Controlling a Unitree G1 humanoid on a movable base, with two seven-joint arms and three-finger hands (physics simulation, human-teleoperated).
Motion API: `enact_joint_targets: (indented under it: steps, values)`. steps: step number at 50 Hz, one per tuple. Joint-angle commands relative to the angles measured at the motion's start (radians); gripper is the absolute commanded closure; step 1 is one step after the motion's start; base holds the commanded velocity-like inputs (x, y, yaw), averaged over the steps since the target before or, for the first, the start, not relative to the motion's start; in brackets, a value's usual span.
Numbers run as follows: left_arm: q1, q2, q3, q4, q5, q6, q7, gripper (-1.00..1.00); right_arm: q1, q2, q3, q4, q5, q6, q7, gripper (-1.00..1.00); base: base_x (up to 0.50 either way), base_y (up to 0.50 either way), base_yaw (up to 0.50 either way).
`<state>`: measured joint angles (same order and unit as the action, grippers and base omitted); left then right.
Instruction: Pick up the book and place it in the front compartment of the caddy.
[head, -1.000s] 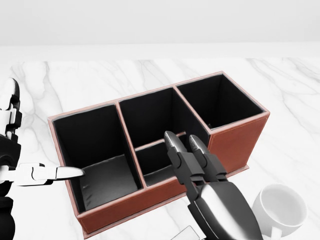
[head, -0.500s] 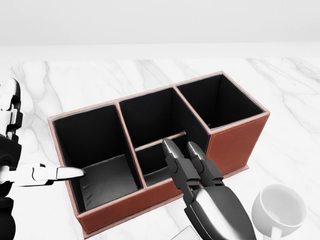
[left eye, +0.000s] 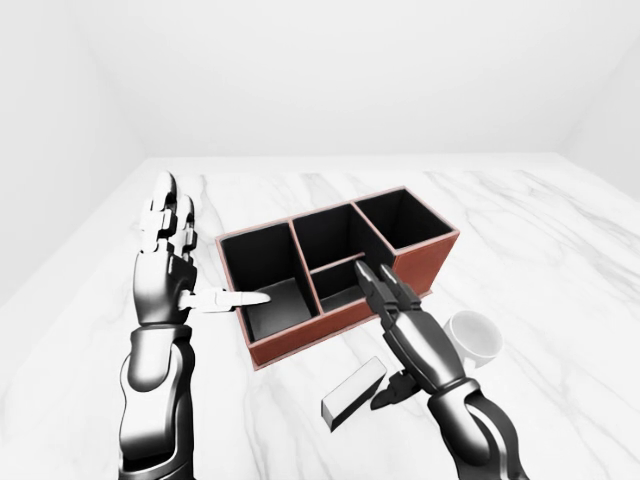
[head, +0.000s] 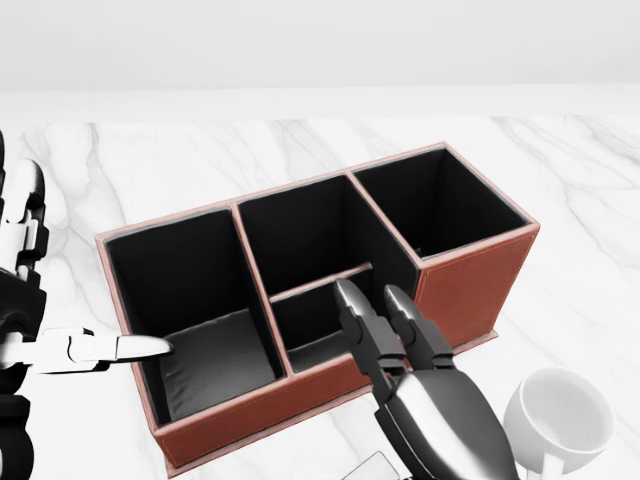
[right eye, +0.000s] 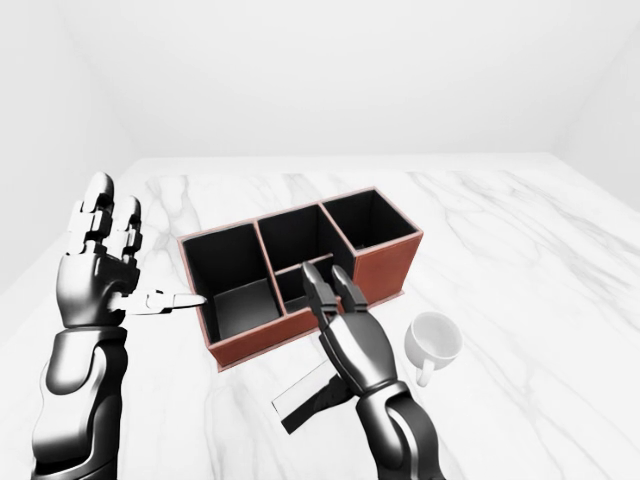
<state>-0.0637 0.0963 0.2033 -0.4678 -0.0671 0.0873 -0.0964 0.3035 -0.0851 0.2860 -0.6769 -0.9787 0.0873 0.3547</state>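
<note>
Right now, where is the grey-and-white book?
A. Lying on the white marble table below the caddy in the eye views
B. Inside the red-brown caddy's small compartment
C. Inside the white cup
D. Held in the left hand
A: the book lies flat on the table, beside the open right hand and outside the caddy.

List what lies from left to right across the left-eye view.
Left hand → caddy → book → right hand → mug, all on or over the marble table.
</note>
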Motion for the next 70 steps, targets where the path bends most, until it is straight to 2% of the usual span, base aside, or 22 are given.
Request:
enact_joint_targets:
  steps: [1, 28, 36, 44, 70]
  values:
    - [-0.001, 0.0, -0.001, 0.003, 0.002, 0.0, 0.0, -1.0, 0.012, -0.005, 0.014, 0.014, -0.017, 0.0, -0.007, -1.0, 0.0, 0.0, 0.0]
    - [0.002, -0.002, -0.003, -0.001, 0.003, 0.0, -0.001, -0.99, 0.033, -0.036, 0.079, 0.048, -0.013, 0.0, -0.031, -1.0, 0.0, 0.0, 0.0]
    - [0.002, -0.004, -0.004, -0.005, 0.002, 0.0, 0.001, -0.99, 0.037, -0.042, 0.076, 0.071, -0.01, -0.025, -0.046, -1.0, 0.0, 0.0, 0.0]
    - [0.004, -0.005, -0.007, -0.011, 0.002, 0.0, 0.002, -0.99, 0.047, -0.052, 0.084, 0.095, -0.027, -0.064, -0.062, -1.0, 0.0, 0.0, 0.0]
    - [0.001, -0.003, -0.006, -0.008, 0.003, 0.0, 0.001, -1.0, 0.046, -0.057, 0.087, 0.186, -0.034, -0.118, -0.113, -1.0, 0.0, 0.0, 0.0]
